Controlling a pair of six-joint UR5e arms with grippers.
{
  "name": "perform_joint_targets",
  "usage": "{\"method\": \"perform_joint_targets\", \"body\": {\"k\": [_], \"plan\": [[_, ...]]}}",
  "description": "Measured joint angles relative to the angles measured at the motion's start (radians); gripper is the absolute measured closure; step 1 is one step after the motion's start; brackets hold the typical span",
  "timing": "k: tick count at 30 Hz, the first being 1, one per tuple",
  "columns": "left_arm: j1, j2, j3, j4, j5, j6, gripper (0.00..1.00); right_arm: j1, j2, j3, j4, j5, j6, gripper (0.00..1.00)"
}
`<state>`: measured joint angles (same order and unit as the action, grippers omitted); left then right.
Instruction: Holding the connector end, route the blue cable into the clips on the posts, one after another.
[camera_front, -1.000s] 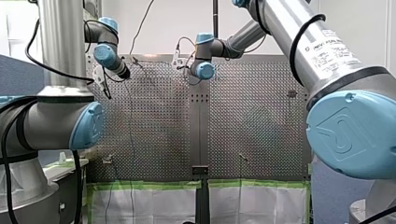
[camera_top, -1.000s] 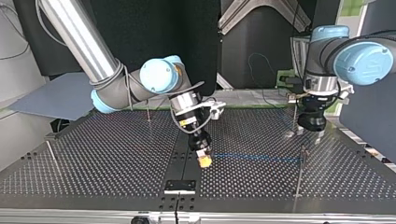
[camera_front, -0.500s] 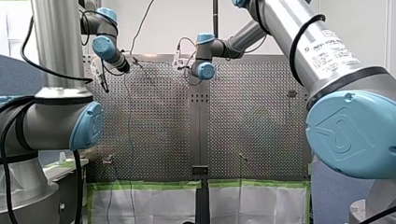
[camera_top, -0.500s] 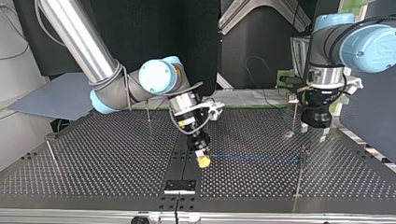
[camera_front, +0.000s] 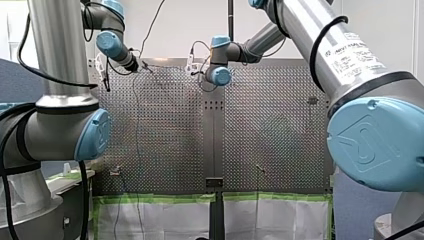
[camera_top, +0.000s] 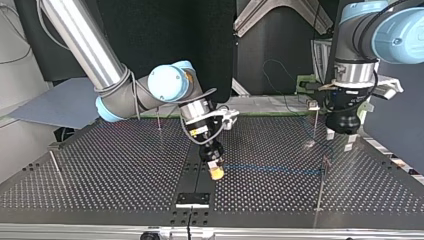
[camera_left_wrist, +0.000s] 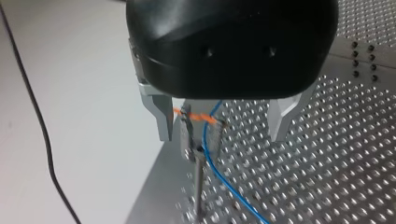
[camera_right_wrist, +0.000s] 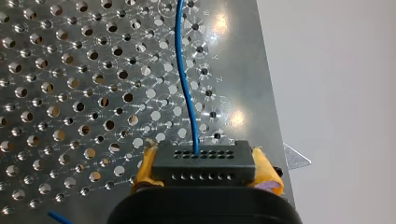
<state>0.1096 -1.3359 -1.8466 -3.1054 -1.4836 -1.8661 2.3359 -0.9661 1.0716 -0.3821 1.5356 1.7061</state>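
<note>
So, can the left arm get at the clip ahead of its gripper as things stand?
Probably yes: the left gripper is open, the clip shows just ahead, between its fingers, and only the cable runs past it.

Bright, even light strikes the table (camera_right_wrist: 70, 93), producing glints around its holes (camera_right_wrist: 109, 125) in both wrist views; the front view's wall (camera_front: 175, 35) is washed pale, the top view's backdrop (camera_top: 150, 30) dark.
</note>
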Motion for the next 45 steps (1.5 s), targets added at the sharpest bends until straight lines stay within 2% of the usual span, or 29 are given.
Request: {"method": "perform_joint_targets", "body": {"k": [4,12,18,45], "plan": [[-0.002,0.001,0.000,0.022,0.030,0.016,0.00,-0.001,0.001,0.000,0.000,0.000,0.000,1.00],[-0.011,-0.019,0.019,0.034,0.050,0.023,0.00,-0.004,0.003,0.000,0.000,0.000,0.000,1.00],[-0.018,-0.035,0.035,0.033,0.049,0.031,0.00,-0.005,0.005,0.000,-0.002,0.000,0.000,1.00],[-0.028,-0.036,0.036,0.033,0.026,0.040,0.00,-0.005,0.023,0.000,-0.005,-0.005,0.008,1.00]]}}
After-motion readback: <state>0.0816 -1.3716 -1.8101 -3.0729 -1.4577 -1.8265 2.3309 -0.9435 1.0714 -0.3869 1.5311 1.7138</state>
